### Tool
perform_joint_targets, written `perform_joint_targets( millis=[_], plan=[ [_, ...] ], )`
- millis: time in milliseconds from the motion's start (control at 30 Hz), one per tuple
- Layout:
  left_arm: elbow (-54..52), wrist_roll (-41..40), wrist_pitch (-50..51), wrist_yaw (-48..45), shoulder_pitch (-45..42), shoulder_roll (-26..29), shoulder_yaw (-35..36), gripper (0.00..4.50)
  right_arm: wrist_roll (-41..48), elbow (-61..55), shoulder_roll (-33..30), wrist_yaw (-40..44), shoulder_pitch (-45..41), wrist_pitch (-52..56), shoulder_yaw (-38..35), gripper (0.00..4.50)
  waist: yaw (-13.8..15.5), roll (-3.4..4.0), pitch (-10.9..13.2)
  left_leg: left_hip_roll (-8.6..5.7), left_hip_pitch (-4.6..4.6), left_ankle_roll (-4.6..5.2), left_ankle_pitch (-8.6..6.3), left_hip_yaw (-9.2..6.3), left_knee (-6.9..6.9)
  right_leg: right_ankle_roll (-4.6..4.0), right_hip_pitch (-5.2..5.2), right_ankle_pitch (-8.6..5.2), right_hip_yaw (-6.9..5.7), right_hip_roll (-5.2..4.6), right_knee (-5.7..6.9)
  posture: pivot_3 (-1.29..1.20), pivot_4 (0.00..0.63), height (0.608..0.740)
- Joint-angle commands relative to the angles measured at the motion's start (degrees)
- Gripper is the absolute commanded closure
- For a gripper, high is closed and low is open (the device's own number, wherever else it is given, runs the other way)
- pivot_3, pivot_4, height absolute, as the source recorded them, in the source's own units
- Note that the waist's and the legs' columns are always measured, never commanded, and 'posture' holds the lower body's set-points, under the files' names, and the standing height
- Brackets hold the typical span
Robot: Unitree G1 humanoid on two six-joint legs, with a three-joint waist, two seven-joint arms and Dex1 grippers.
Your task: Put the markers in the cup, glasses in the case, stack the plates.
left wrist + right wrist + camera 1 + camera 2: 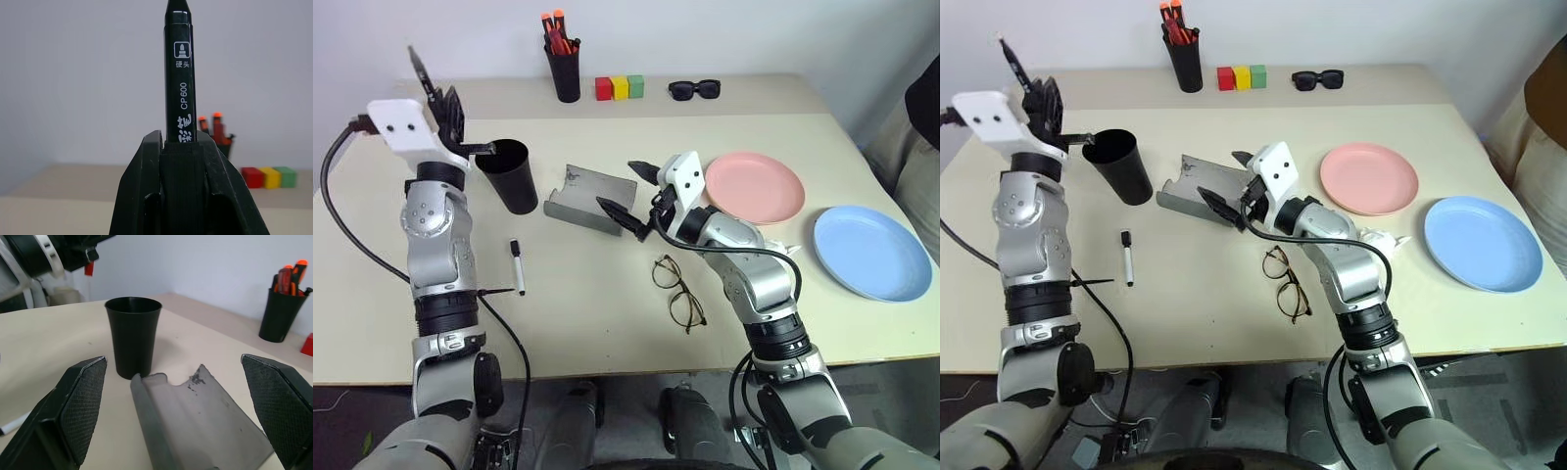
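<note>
My left gripper (445,100) is shut on the black marker (180,73), held up in the air just left of and above the black cup (509,176). The marker's black end points up and away; its red end (88,268) shows below the fingers. The white marker (517,266) lies on the table in front of the cup. My right gripper (625,188) stands open at the right end of the open grey case (582,196), with nothing between its fingers. The glasses (677,289) lie folded in front of it. The pink plate (759,186) and blue plate (871,253) sit apart at the right.
At the table's back stand a black pen holder (564,64) with orange-capped markers, three coloured blocks (620,88) and black sunglasses (694,90). A person (925,98) stands at the far right edge, close to the blue plate.
</note>
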Motion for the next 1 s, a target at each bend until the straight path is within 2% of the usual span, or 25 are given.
perform_joint_targets(
  millis=[33,633,700,733,867,1000],
  plan=[
    [2.0,0.1,-3.9,0.3,-1.3,0.1,-0.5,4.42,0.4,-1.4,0.1,0.4,-1.9,-0.4,-0.2,0.0,0.0,0.0,0.0,-0.01,0.0,0.0,0.0,0.0,0.0,0.0,0.02,0.0,0.0,0.0,-0.01,0.0,0.15,0.74],
    [15.3,0.1,-7.9,-1.2,-9.8,0.4,-4.9,4.42,0.3,-3.9,-0.2,-0.6,-0.3,0.8,-0.3,0.0,-0.3,-0.01,0.0,0.0,0.01,0.0,0.0,0.0,0.0,0.0,0.03,0.0,-0.02,0.03,-0.01,0.0,0.15,0.74],
    [16.1,0.1,-8.3,-0.9,-10.0,0.5,-4.9,3.34,0.3,-4.0,-0.3,-0.6,-0.2,0.9,-0.4,0.0,-0.2,-0.01,0.0,0.01,0.01,0.0,0.0,-0.01,-0.01,0.0,0.03,0.0,-0.02,0.04,-0.02,0.0,0.15,0.74],
    [16.4,0.2,-8.5,-0.8,-10.1,0.5,-5.0,3.08,0.3,-4.0,-0.3,-0.6,-0.2,0.9,-0.3,0.0,-0.2,-0.01,0.0,0.01,0.01,0.0,0.0,-0.01,0.0,0.0,0.03,0.0,-0.02,0.04,-0.02,0.0,0.15,0.74],
    [16.5,0.0,-8.7,-0.1,-10.1,0.2,-4.9,1.07,0.3,-4.0,-0.4,-0.5,-0.2,1.0,-0.3,0.0,-0.1,-0.01,0.0,0.0,0.01,0.0,0.0,-0.01,0.0,0.0,0.04,0.0,-0.02,0.03,-0.02,0.0,0.15,0.74],
    [16.1,-1.1,-8.7,0.6,-10.0,-0.3,-4.2,1.07,0.3,-4.0,-0.4,-0.4,-0.4,1.1,-0.2,0.0,-0.2,-0.01,0.0,0.0,0.01,0.0,0.0,-0.01,0.0,0.0,0.04,0.0,-0.02,0.03,-0.03,0.0,0.15,0.74]
  ],
)
